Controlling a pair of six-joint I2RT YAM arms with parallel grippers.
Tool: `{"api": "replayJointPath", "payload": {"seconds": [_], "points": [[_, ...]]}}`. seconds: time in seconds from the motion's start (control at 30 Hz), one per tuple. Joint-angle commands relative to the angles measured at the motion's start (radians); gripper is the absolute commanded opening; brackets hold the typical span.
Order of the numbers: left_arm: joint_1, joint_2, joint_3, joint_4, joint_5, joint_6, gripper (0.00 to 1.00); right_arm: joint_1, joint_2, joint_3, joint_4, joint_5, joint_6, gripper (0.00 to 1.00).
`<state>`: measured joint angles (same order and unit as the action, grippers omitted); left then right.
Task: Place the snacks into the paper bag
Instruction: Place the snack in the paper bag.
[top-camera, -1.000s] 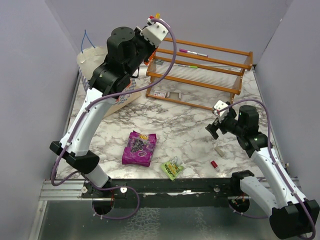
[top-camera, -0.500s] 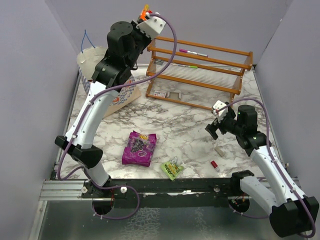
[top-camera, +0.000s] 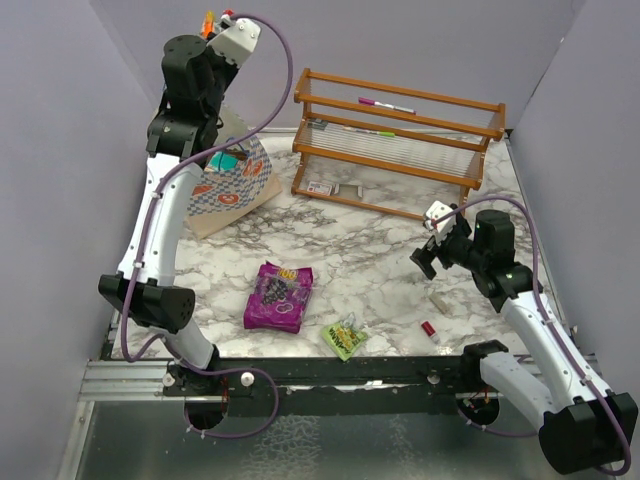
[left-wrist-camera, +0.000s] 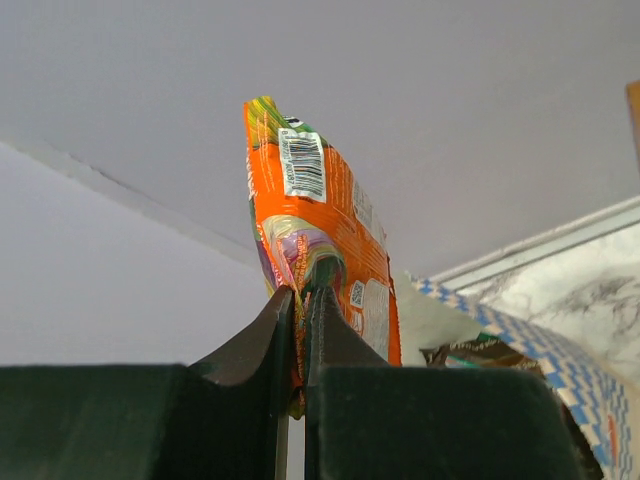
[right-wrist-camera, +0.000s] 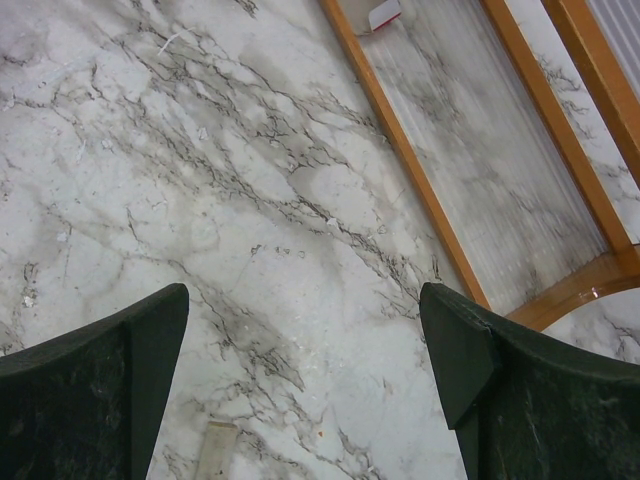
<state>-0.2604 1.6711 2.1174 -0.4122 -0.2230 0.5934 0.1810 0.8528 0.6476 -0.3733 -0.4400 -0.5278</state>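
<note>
Up in the far left corner, the left gripper (top-camera: 210, 24) hangs high, close to the side wall and the back wall, with little room on either side. Toward the middle, the marble table (top-camera: 360, 240) lies open between the two arms.

The paper bag (top-camera: 236, 182) sits below the left gripper and slightly to its right, tilted, with its mouth turned up toward the tool. A teal packet (top-camera: 226, 158) shows at the mouth, and the left wrist view shows crinkled dark wrappers just inside the checked rim (left-wrist-camera: 545, 345).

The left gripper (left-wrist-camera: 300, 295) is clamped on the lower edge of the orange packet (left-wrist-camera: 322, 215), which stands upright above the fingers, over the bag's rim.

The right gripper (top-camera: 428, 256) hovers over bare marble, its jaws spread wide with nothing between them (right-wrist-camera: 303, 305). The wooden rack (top-camera: 400, 140) stands just beyond its fingertips. The beige stick (top-camera: 442, 299) and the red cylinder (top-camera: 428, 328) lie in front of it, nearer its base. Well off to its left, the purple packet (top-camera: 279, 296) and the small light-green packet (top-camera: 345, 338) lie flat on the table.
</note>
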Motion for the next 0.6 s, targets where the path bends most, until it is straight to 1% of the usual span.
{"api": "replayJointPath", "payload": {"seconds": [0.0,0.23,0.4,0.57], "points": [[0.065,-0.077,-0.073,0.041,0.063,-0.017,0.00,-0.008,0.000,-0.007,0.013,-0.018,-0.008,0.99],[0.149,-0.113,-0.194,0.032,0.112,-0.061,0.00,-0.008,-0.004,-0.006,0.013,-0.019,-0.009,0.99],[0.175,-0.150,-0.323,0.053,0.117,-0.072,0.00,-0.008,-0.002,-0.008,0.013,-0.012,-0.008,0.99],[0.185,-0.166,-0.402,0.067,0.133,-0.087,0.00,-0.008,-0.004,-0.006,0.016,-0.006,-0.006,0.99]]}}
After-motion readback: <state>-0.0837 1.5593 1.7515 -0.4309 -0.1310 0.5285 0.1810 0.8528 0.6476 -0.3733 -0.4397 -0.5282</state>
